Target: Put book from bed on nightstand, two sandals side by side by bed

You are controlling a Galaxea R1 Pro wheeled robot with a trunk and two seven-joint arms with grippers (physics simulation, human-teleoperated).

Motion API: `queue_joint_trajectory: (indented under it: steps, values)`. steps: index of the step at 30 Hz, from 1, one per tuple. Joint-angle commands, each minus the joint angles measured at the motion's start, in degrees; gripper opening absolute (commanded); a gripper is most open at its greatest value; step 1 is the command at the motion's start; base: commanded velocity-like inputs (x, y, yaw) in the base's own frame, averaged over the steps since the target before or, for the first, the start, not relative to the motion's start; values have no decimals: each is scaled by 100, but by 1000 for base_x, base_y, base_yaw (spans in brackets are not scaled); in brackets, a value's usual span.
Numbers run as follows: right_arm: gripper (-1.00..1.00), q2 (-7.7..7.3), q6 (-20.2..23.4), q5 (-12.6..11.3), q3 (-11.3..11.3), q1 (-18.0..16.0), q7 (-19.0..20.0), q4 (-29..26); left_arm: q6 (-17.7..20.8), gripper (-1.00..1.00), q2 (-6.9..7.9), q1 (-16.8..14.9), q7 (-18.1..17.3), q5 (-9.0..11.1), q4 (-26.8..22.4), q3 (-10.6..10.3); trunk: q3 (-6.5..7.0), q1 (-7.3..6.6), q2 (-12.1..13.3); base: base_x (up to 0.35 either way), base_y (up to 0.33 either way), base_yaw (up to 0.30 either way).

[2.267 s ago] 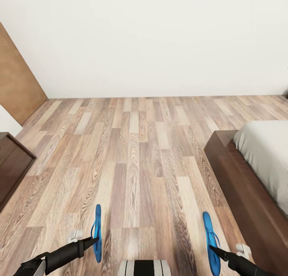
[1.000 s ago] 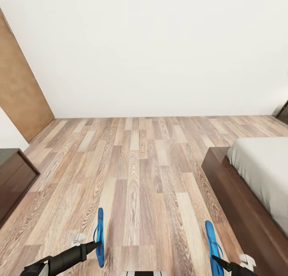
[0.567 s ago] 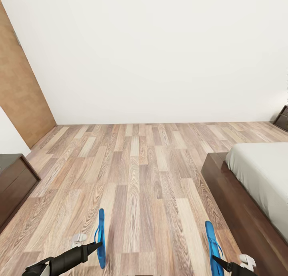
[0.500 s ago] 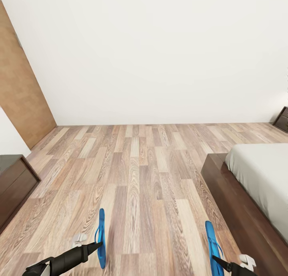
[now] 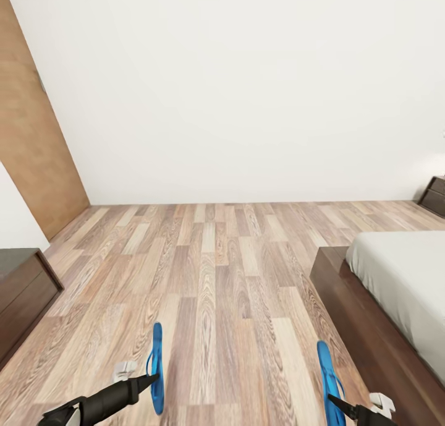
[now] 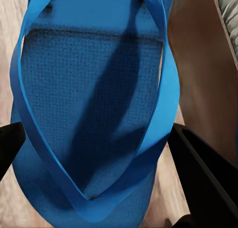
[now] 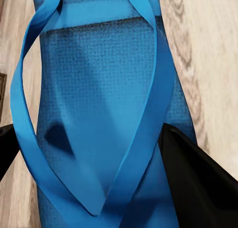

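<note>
Hands [image 5: 150,378] pinching flat (textured) blue sandals [image 5: 156,367]

Rm: white wall [image 5: 247,86] at 12, plank floor [image 5: 216,271], brown door [image 5: 31,135] at 10, dark cabinet [image 5: 18,290] at 9.
</note>
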Motion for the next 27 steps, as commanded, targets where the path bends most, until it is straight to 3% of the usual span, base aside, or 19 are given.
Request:
queue_joint_trajectory:
  steps: [1,6,10,12,13,15,17,22,27]
  values:
    - [-100,0,16,-2,-6,-3,14,3,60,-100,-20,-2,59,31,0,7,18,-4,0,0,0,0]
    - [-100,25,13,-2,12,-4,-4,17,56,-100,-78,-1,293,26,0,4,129,-17,6,0,0,0]
    - [-100,597,1,12,43,-4,-755,73,-64,-100,-193,-1,722,-2,16,-118,217,-27,12,0,0,0]
    - [-100,862,-1,215,56,-4,-1535,80,-342,-100,-411,-1,1153,-107,192,-208,262,-32,14,0,0,0]
    - [-100,902,-1,368,56,-4,-1686,80,-447,-100,-485,-1,1334,-153,274,-234,284,-35,16,0,0,0]
    - [-100,955,-2,855,54,-4,-1889,76,-790,-100,-718,-1,1925,-338,526,-323,328,-40,18,0,0,0]
    - [-100,961,1,970,47,-4,-1921,66,-913,-100,-808,-1,2122,-434,613,-359,372,-45,21,0,0,0]
    - [-100,966,22,1079,16,-4,-1935,49,-1040,-100,-897,-1,2323,-557,708,-388,483,-58,28,0,0,0]
    - [-100,968,9,1102,10,-4,-1943,57,-1062,-100,-872,-1,2345,-565,844,-379,594,-71,34,0,0,0]
